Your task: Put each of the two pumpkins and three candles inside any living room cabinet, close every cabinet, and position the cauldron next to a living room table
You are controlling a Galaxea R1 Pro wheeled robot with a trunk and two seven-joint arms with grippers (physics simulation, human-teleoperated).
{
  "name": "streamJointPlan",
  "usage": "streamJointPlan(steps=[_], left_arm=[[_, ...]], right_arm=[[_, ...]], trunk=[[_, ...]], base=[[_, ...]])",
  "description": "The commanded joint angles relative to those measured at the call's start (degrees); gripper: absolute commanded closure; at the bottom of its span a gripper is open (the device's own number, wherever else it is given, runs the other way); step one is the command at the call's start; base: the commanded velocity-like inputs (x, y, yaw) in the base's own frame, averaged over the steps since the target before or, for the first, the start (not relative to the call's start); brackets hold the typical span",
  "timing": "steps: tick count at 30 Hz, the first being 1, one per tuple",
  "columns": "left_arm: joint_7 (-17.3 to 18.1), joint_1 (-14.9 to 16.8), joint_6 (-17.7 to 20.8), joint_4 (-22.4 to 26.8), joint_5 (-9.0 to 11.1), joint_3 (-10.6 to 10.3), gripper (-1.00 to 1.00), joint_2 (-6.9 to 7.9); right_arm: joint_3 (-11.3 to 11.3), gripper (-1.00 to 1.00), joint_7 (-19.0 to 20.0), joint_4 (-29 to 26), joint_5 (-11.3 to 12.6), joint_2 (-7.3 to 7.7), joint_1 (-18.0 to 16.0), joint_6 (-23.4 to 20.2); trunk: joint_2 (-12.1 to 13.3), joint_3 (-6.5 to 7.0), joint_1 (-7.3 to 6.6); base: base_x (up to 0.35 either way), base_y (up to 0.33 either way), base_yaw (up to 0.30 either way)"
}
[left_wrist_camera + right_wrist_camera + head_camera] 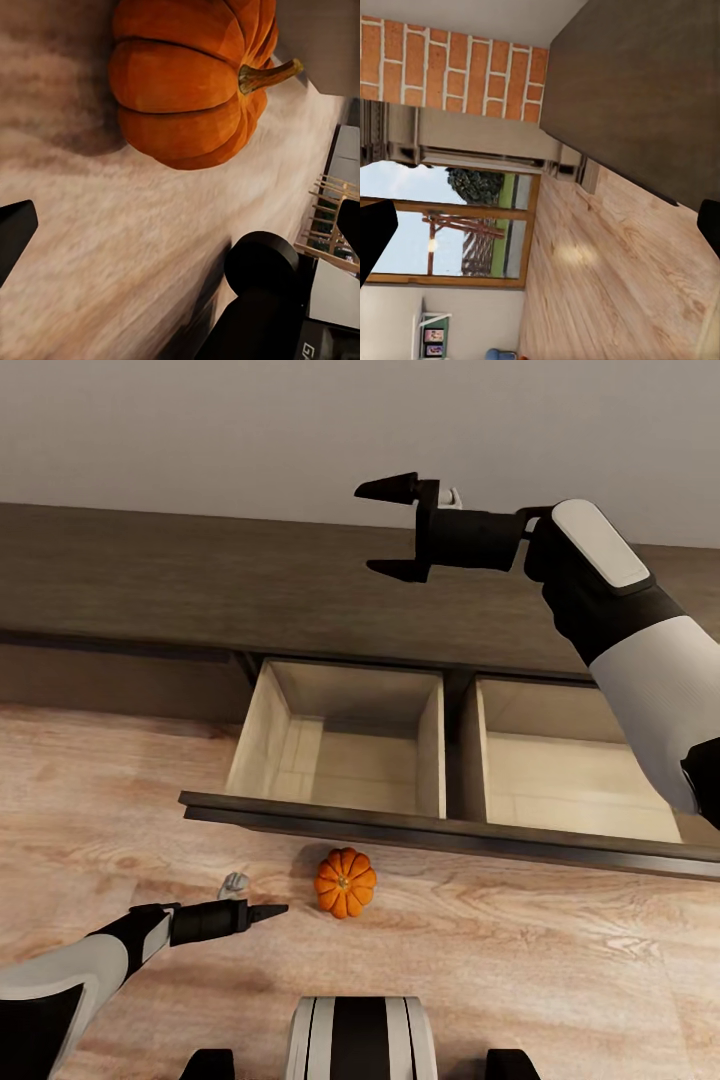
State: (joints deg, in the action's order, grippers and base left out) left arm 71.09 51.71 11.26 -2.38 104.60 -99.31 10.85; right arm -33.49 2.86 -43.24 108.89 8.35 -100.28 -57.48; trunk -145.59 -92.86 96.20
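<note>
Both arms wear smooth white shells over matte black joints. The right forearm carries a white oval plate on a rounded black wrist, ending in a black right claw point(394, 529) with two pointed, tapering fingers. The left claw point(262, 911) is black and slim. A black-and-white striped trunk point(360, 1038) sits between two black blocks.

The scene is seen from above by the head view, tilted forward and down over the wood floor point(560, 950) toward the open drawers of the cabinet point(200, 580) against the wall. The floor is viewed from very close and low by the left wrist camera, aimed at the pumpkin point(187, 82), which is also seen in the head view point(345, 882). The right wrist camera is held higher, facing along the cabinet top point(645, 90) toward a window point(442, 225).
</note>
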Motion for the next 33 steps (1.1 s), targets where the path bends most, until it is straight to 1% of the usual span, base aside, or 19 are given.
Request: streamJointPlan(steps=[1, 6, 18, 24, 26, 28, 29, 31, 33], left_arm=[[0.0, 0.0, 0.0, 0.0, 0.0, 0.0, -1.00, -0.06], [-0.1, 0.1, -0.1, 0.0, 0.0, 0.0, -1.00, -0.46], [-0.6, 0.1, -0.2, -0.3, 0.2, 0.3, -1.00, -0.47], [-0.8, 1.2, -0.4, -0.6, 0.3, 0.4, -1.00, -0.37], [-2.3, 1.6, -0.4, -0.6, 0.3, 0.4, -1.00, -0.88], [-5.0, 1.7, -0.5, -0.6, 0.3, 0.4, -1.00, -1.74], [-7.0, 1.8, -0.5, -0.6, 0.3, 0.4, -1.00, -2.38], [-9.0, 1.8, -1.3, -0.5, 0.3, 0.4, -1.00, -3.21], [-9.4, 1.8, -2.5, -0.5, 0.3, 0.4, -1.00, -3.39]], right_arm=[[0.0, -1.00, 0.0, 0.0, 0.0, 0.00, 0.0, 0.0], [0.0, -1.00, 0.0, 0.0, 0.0, 0.00, 0.0, 0.0], [-0.1, -1.00, 0.0, -0.1, 0.0, -0.09, 0.0, 0.0], [-0.2, -1.00, 0.0, -0.1, 0.0, -0.13, 0.0, 0.1], [-0.2, -1.00, 0.0, -0.1, 0.0, -0.20, 0.0, 0.1], [-0.2, -1.00, 0.0, -0.1, 0.0, -0.24, 0.0, 0.1], [-0.2, -1.00, 0.0, -0.1, 0.0, -0.25, 0.0, 0.1], [-0.2, -1.00, 0.0, 0.0, 0.0, -0.29, 0.0, 0.1], [-0.2, -1.00, 0.0, 0.0, 0.0, -0.33, 0.0, 0.1]], trunk=[[0.0, 0.00, 0.00], [0.0, 0.00, 0.00], [0.0, 0.00, 0.00], [0.0, 0.00, 0.00], [0.0, 0.00, 0.00], [0.0, 0.00, 0.00], [0.0, 0.00, 0.00], [0.0, 0.00, 0.00], [0.0, 0.00, 0.00]], base=[[0.000, 0.000, 0.000], [0.000, 0.000, 0.000], [0.000, 0.000, 0.000], [0.000, 0.000, 0.000], [0.000, 0.000, 0.000], [0.000, 0.000, 0.000], [0.000, 0.000, 0.000], [0.000, 0.000, 0.000], [0.000, 0.000, 0.000]])
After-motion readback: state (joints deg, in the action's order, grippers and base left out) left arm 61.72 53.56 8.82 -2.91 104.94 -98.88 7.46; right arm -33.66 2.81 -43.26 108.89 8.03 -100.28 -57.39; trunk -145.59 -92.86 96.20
